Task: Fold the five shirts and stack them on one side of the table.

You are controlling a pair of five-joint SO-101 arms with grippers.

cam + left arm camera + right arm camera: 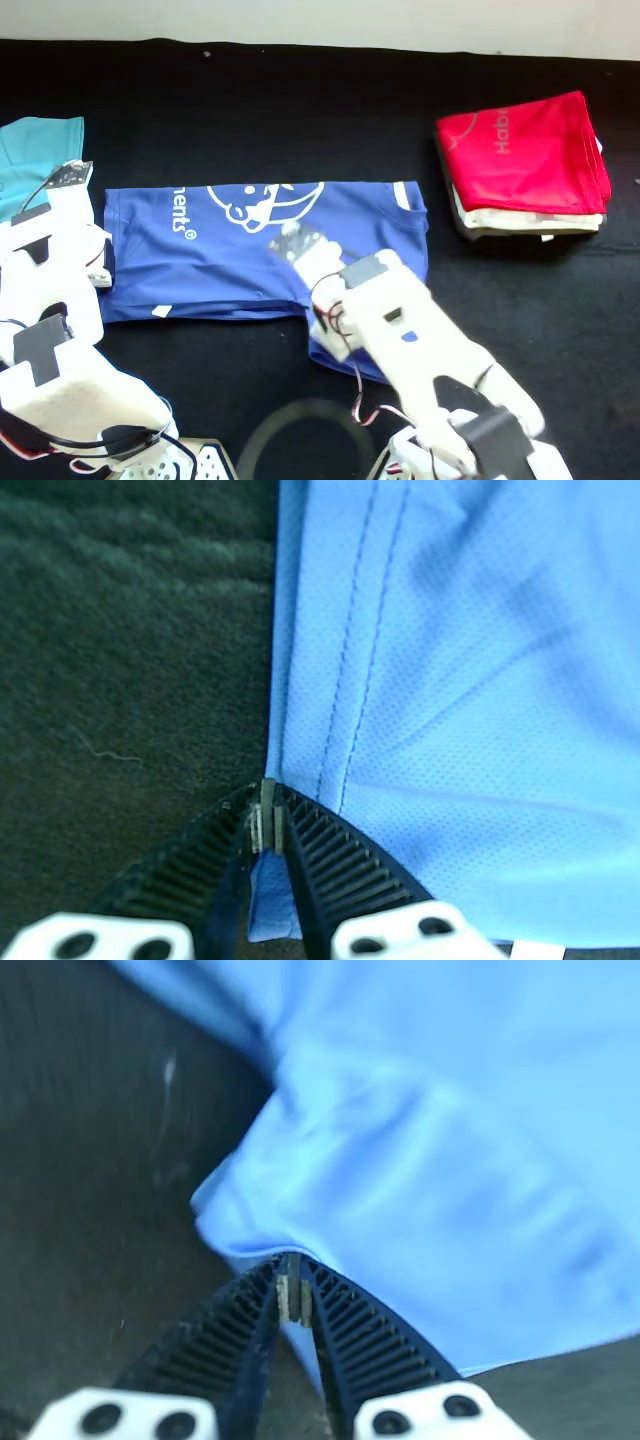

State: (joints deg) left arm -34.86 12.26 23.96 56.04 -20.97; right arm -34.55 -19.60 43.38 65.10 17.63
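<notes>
A blue shirt [250, 250] with white print lies partly folded across the middle of the black table. My left gripper [268, 815] is shut on the blue shirt [460, 700] at its hemmed corner, at the shirt's left end in the high view [105, 262]. My right gripper [292, 1285] is shut on a fold of the blue shirt [430, 1160], over the shirt's near edge right of centre [322, 320]. A red shirt [525, 150] lies folded on top of a cream one [530, 222] at the far right. A teal shirt [35, 150] lies at the far left.
The black table cloth [300, 100] runs bare behind the blue shirt and between it and the stack. A dark ring [300, 440] sits at the near edge between the two arm bases.
</notes>
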